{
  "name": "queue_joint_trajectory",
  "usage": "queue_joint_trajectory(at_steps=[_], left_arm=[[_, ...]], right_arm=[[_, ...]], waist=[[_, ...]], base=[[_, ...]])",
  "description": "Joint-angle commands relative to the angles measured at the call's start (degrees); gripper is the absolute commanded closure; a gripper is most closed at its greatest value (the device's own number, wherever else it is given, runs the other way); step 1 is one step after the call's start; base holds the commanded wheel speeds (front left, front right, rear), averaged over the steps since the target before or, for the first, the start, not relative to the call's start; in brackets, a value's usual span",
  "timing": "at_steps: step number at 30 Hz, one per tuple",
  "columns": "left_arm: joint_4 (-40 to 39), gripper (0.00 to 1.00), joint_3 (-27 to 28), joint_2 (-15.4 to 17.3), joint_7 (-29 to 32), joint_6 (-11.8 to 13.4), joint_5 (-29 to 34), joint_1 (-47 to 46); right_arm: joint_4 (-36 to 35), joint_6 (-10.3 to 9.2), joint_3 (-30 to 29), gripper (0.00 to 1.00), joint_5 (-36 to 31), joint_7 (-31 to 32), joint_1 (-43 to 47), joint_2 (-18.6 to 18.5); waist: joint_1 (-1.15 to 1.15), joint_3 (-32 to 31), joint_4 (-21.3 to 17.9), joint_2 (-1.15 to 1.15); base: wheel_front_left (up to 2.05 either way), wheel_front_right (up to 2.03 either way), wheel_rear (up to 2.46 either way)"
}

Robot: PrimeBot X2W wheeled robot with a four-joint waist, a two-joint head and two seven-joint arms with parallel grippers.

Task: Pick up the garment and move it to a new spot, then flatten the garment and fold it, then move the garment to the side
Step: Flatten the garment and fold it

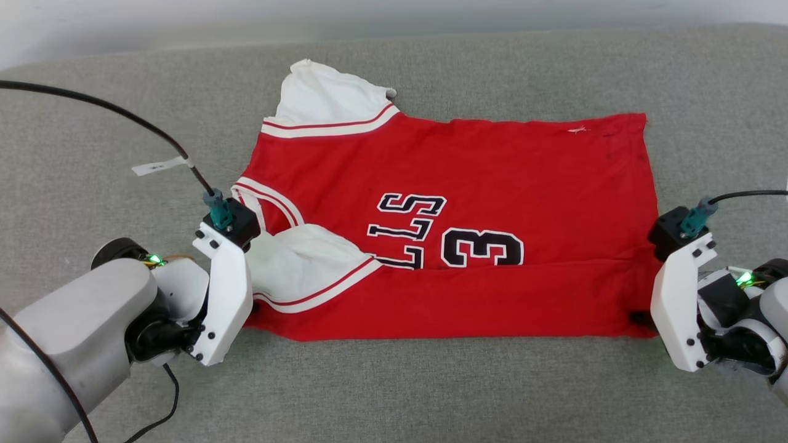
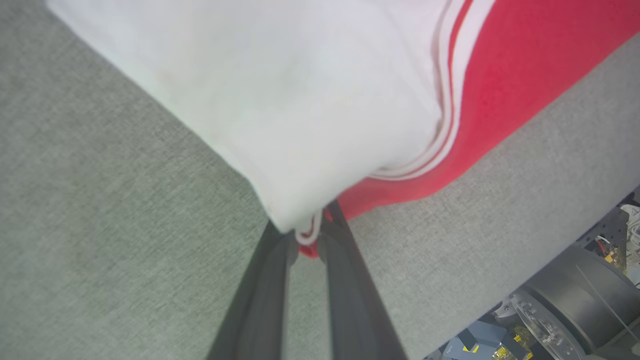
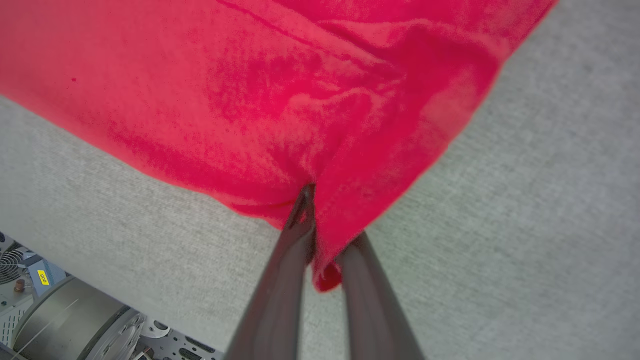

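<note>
Left wrist view: the left gripper [image 2: 306, 235] pinches the garment [image 2: 310, 100] at the corner of its white sleeve. The cloth spreads ahead of the fingertips.

Right wrist view: the right gripper [image 3: 322, 245] pinches a red hem corner. The grey fabric surface [image 3: 525, 225] lies on either side of the fingers.

Head view: the garment lies spread between both grippers, lettering upward.

The garment [image 1: 492, 172] is matt red cloth, softly creased, with white cloth sleeves [image 1: 320, 98]. The grey surface [image 1: 431, 394] is woven fabric, coarse and matt. The fingers [image 2: 260, 300] look dark, smooth, matt; the arm shells [image 1: 225, 295] are smooth white plastic, faintly glossy.
</note>
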Motion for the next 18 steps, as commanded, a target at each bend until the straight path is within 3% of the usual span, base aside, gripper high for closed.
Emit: queue_joint_trajectory(at_steps=[1, 11, 18], left_arm=[[0.02, 1.0, -0.18, 0.43, -0.5, -0.04, -0.55, 1.12], [-3.93, 1.0, -0.39, 4.43, -1.73, -0.03, -3.67, 5.63], [-9.54, 1.0, -0.59, 7.94, -1.06, 0.34, -4.33, 9.89]], right_arm=[[-0.49, 0.02, 1.03, 1.0, 0.47, -0.85, 0.14, 0.23], [-7.97, 0.0, 0.2, 1.0, 4.03, -3.77, 4.27, -7.99], [-13.83, -0.01, -1.2, 1.0, 6.01, -2.51, 10.26, -13.69]], waist=[[0.0, -1.34, -0.27, 0.0], [0.0, -7.82, -0.23, 0.0], [0.0, -9.48, -0.19, 0.0]], base=[[0.0, 0.0, 0.0], [0.0, 0.0, 0.0], [0.0, 0.0, 0.0]])
